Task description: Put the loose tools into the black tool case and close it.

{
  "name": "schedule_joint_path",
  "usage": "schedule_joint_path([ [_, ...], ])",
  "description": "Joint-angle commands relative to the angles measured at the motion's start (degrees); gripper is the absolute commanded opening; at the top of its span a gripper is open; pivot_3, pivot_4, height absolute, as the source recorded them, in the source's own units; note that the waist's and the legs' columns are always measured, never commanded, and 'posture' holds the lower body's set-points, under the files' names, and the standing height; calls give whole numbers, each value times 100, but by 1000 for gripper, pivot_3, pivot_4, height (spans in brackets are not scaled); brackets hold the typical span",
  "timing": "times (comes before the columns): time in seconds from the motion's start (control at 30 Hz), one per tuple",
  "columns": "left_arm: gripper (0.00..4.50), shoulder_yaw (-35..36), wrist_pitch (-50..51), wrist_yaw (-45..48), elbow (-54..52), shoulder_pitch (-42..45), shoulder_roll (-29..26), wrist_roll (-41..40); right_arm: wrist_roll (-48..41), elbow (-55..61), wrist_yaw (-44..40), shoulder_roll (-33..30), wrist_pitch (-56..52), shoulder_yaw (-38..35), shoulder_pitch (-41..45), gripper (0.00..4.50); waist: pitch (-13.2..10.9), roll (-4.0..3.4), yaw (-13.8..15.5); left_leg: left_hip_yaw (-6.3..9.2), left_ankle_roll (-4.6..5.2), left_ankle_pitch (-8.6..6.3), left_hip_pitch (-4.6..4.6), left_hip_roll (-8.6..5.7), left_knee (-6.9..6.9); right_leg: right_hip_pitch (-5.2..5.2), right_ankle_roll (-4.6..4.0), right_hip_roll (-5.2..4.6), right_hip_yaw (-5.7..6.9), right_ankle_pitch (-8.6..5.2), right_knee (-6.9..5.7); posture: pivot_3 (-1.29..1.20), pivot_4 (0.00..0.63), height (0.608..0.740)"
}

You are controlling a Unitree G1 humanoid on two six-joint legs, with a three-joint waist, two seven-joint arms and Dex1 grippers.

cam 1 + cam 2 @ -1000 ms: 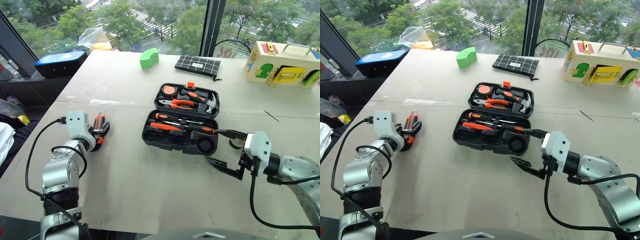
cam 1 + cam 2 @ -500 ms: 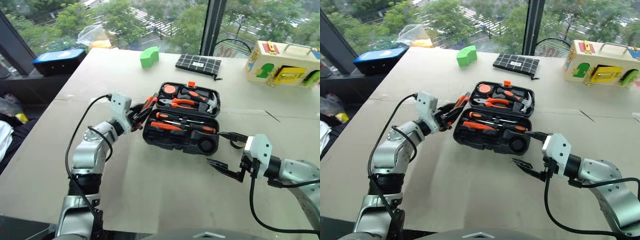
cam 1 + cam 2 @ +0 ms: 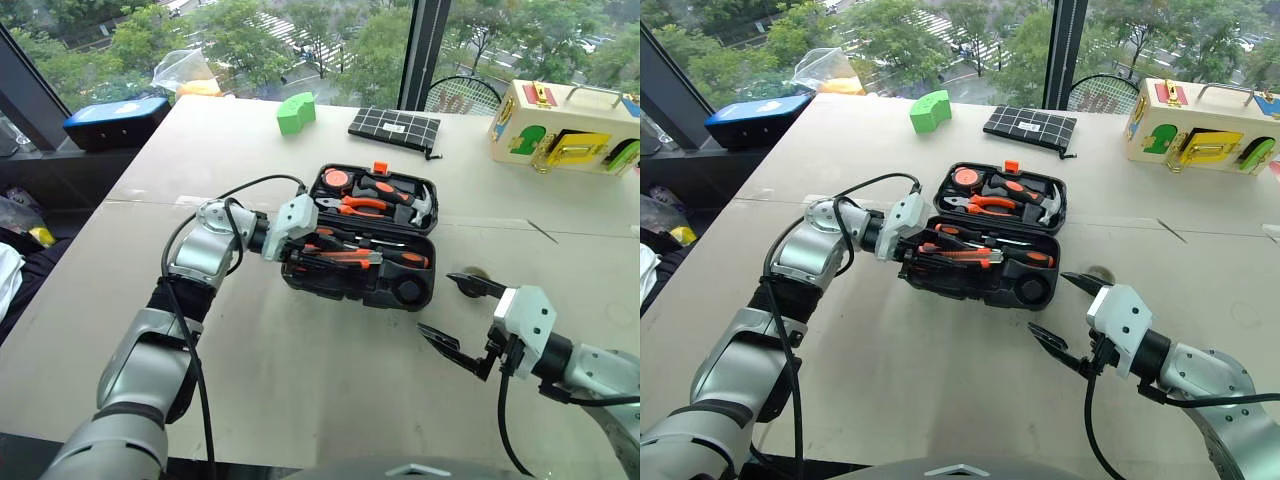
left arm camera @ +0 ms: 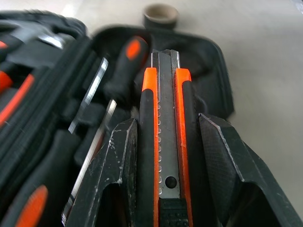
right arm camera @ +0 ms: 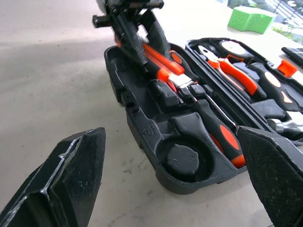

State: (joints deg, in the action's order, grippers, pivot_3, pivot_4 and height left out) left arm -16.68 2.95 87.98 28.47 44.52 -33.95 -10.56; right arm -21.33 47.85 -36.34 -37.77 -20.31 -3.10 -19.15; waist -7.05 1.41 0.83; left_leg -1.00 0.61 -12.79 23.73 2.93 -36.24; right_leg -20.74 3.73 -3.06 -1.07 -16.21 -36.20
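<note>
- Left gripper [image 4: 163, 156] is clamped on an orange-and-black utility knife [image 4: 163, 137], held over the near half of the open black tool case [image 3: 362, 280].
- Right gripper [image 3: 462, 318], fingers spread wide and empty, is just beside the case's near right corner.
- A small dark roll [image 4: 161, 14] lies past the knife tip on the pale table [image 3: 250, 350].
- Windows [image 3: 250, 40] lie beyond.
- How the knife sits in any slot is hidden by the gripper.

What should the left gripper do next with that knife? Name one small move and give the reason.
Probably lower the utility knife into the near half of the black tool case and let go. The left gripper is shut on the knife and holds it over that half, among the screwdrivers. The right gripper stands open beside the case, near the small dark roll on the table.
</note>
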Motion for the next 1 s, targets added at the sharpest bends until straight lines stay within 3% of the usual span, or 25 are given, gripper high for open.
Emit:
schedule_joint_path([
  [0.03, 1375, -41, -340, 144, 153, 177, 5, 199, 43, 285, 141, 49, 16, -136, -82, 4500, 0, 0, -3, -4, 0, 0, 0, 0, -2, 0, -16, -1, -3, -9, 1, 0, 150, 740],
  [0.9, 1375, -202, -1132, -51, 953, 337, 667, 875, 104, 97, 31, -73, -84, -260, 8, 4500, 6, 4, 18, -6, 0, 0, -4, 9, -18, 4, 4, 7, -6, 3, -15, 0, 150, 740],
  [1.0, 2760, -55, -942, 32, 890, 346, 731, 678, 114, 103, 41, -71, -124, -246, 6, 4500, 6, 4, 15, -4, 0, 0, -3, 6, -20, 4, 4, 8, -10, 3, -17, 0, 150, 740],
])
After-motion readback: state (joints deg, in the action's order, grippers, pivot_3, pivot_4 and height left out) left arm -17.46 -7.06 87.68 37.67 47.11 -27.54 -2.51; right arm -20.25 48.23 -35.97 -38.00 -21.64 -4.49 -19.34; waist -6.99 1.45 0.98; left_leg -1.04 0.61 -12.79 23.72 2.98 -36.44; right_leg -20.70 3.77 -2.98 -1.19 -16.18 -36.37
